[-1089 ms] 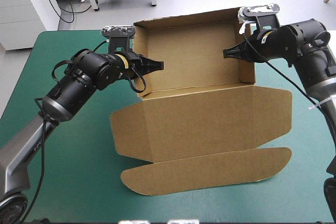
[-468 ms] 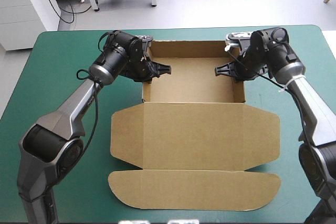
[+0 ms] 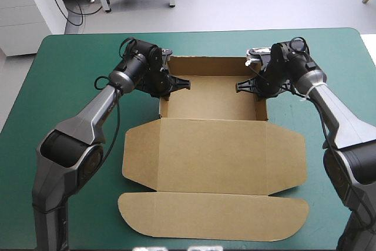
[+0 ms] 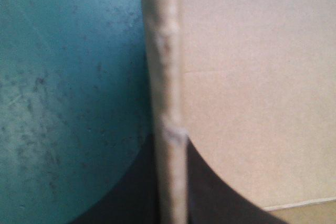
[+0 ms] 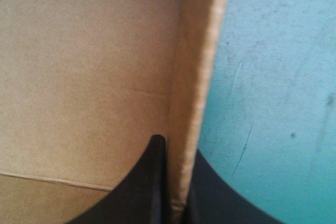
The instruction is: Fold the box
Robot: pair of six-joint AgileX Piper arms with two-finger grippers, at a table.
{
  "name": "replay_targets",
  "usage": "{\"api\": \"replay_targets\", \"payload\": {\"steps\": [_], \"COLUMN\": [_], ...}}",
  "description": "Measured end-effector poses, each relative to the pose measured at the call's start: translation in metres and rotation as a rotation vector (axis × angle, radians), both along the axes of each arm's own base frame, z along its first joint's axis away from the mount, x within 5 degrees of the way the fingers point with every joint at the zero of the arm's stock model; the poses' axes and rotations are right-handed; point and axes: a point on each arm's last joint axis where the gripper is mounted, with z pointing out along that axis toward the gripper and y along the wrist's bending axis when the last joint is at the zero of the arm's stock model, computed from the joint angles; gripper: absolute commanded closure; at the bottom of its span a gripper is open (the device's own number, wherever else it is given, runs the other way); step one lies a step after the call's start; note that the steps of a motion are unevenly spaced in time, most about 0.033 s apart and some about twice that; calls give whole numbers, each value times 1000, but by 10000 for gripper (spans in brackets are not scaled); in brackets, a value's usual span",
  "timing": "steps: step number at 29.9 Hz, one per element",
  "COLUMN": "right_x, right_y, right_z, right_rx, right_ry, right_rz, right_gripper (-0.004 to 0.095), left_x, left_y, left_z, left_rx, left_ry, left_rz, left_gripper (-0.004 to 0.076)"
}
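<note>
The brown box (image 3: 211, 95) lies on the table as an open tray, with its lid (image 3: 214, 154) flat toward the near edge and a rounded flap (image 3: 211, 218) beyond it. My left gripper (image 3: 176, 83) is shut on the tray's left wall, and my right gripper (image 3: 244, 86) is shut on the right wall. In the left wrist view the wall's edge (image 4: 167, 77) stands between the black fingers of the left gripper (image 4: 170, 140). The right wrist view shows the same: the right gripper (image 5: 176, 145) pinches the wall (image 5: 199, 66), board inside and cover outside.
Teal-green cover (image 3: 64, 86) shows on both sides of the box. The table's far edge (image 3: 200, 30) runs a short way behind the tray's back wall. The flap's front rim lies close to the near edge.
Earlier the tray end was held up and tilted. Both grippers have since carried it down and back, so the tray rests flat and the lid has slid toward the near edge.
</note>
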Motion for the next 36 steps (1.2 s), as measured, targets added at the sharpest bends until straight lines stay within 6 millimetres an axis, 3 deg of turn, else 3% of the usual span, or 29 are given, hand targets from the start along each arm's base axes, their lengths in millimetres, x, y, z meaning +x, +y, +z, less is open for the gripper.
{"api": "replay_targets", "payload": {"steps": [6,14,17,22,24,25,27,32,36], "right_x": [7,9,9,10,9,9,9,9,12], "right_y": [1,2,2,5,8,9,11,10,9], "right_z": [-16,-17,-17,-19,-19,-20,-20,-20,-15], "right_rx": [-13,-21,-27,-13,10,22,30,29,20], "right_ry": [26,15,12,10,15,18,22,23,1], "right_rz": [6,35,62,94,89,81,72,43,33], "right_gripper": [924,878,723,195,9,-34,-19,-18,-18], "left_x": [5,6,6,6,5,5,5,4,10], "left_y": [-3,-3,-3,-4,-7,-8,-10,-12,-10], "left_z": [-18,-20,-20,-20,-20,-19,-18,-15,-1], "left_rx": [22,32,36,45,29,22,4,9,37], "left_ry": [31,29,25,13,13,12,10,-6,-75], "left_rz": [-27,-71,-93,-182,-196,-201,-200,-208,-208], "left_gripper": [731,715,622,289,155,121,87,91,92]}}
